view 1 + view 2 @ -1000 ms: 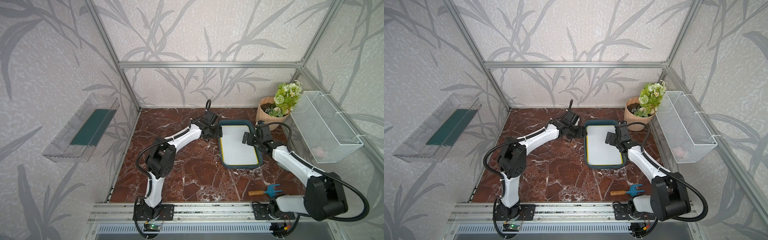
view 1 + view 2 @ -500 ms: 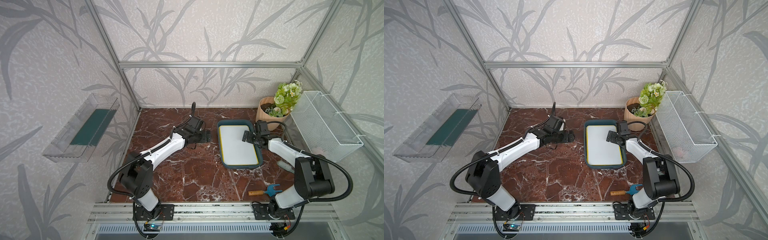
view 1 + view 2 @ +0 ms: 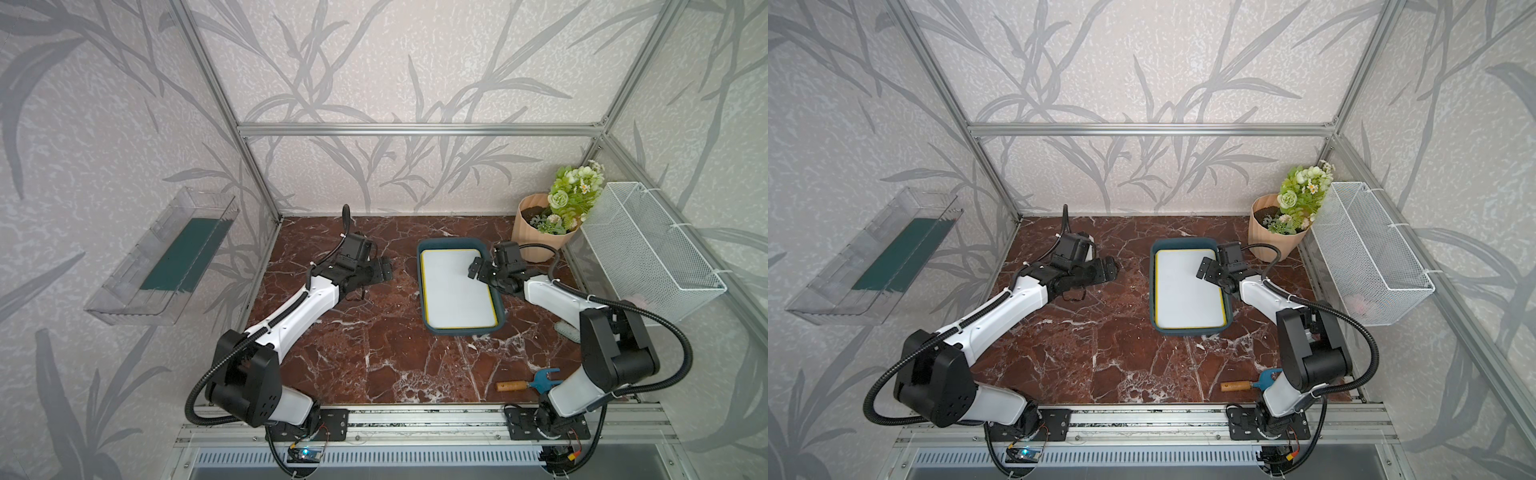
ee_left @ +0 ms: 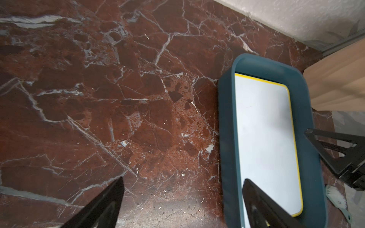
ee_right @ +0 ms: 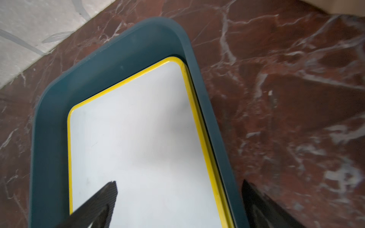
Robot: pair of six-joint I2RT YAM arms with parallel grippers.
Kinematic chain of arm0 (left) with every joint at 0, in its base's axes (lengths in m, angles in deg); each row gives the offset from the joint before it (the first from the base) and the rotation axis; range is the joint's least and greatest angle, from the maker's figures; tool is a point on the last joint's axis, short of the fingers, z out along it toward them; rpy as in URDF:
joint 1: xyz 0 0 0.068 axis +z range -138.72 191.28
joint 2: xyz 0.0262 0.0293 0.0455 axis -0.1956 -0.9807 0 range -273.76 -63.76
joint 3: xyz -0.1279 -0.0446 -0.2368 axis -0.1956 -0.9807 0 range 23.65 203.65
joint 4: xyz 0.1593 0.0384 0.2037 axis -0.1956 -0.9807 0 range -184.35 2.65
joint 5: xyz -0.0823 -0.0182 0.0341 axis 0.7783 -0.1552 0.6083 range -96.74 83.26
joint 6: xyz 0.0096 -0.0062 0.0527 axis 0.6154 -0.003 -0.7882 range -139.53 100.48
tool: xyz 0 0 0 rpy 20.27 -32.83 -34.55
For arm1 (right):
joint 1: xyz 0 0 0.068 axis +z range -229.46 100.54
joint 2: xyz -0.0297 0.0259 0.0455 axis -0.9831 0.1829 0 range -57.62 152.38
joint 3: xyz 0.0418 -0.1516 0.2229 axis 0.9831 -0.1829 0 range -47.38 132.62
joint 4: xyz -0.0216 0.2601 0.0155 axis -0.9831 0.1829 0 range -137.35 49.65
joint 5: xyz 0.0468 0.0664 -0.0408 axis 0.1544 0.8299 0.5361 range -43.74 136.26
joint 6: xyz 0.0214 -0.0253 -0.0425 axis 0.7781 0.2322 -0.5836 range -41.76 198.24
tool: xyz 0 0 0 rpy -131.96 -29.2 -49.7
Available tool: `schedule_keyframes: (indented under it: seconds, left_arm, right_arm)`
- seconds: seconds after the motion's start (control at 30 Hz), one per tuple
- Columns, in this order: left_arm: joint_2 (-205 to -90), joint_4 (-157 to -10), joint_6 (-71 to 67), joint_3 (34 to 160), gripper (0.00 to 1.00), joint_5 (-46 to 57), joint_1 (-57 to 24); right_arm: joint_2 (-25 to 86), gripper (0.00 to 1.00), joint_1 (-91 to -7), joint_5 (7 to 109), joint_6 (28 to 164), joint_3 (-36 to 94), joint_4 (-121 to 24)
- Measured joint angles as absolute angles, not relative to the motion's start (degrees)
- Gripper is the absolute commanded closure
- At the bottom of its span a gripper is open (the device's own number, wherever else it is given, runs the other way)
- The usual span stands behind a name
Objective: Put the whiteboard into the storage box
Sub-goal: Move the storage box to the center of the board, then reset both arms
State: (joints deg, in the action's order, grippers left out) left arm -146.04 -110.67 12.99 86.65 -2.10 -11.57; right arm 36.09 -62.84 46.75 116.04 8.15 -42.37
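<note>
Right gripper (image 3: 478, 270) gapes wide, empty, over the right edge of the white yellow-rimmed rectangular whiteboard (image 3: 455, 286). The board lies flat inside the shallow dark teal plastic storage box (image 3: 461, 331) on the red-brown marble table (image 3: 374, 340), right of centre. Left gripper (image 3: 384, 270) is also spread wide, empty, left of the box.

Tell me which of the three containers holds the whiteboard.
The teal storage box on the table: the whiteboard lies flat inside it. The clear bin and the wire basket do not hold it.
</note>
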Motion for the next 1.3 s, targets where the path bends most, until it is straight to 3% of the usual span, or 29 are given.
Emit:
schedule_keyframes:
  seconds: [0.27,0.47,0.77,1.0,1.17,1.3]
  left_arm:
    - [-143.44,-110.73,12.94,83.24,0.05,-1.9,-8.77]
    - [-142.13,-110.88,12.88,83.04,0.03,-2.29,-6.94]
    - [-138.98,-113.79,10.34,85.67,0.0,-6.19,-6.11]
    - [-131.0,-111.93,3.26,87.5,0.0,-15.67,-5.69]
    - [-126.9,-102.05,-2.36,78.82,0.0,-22.58,-2.83]
    - [-130.26,-93.51,-5.72,69.45,0.0,-24.7,1.98]
  right_arm:
    - [39.55,0.01,-52.98,46.8,122.93,10.4,-44.36]
    - [39.09,0.01,-51.67,48.22,121.22,11.47,-45.59]
    - [20.23,0.01,-54.07,40.39,103.63,7.05,-43.16]
    - [6.96,0.01,-57.92,34.47,93.25,0.32,-43.47]
    - [1.78,0.01,-62.36,33.2,91.39,-7.24,-46.61]
    - [0.16,0.01,-65.77,32.59,91.1,-14.13,-51.34]
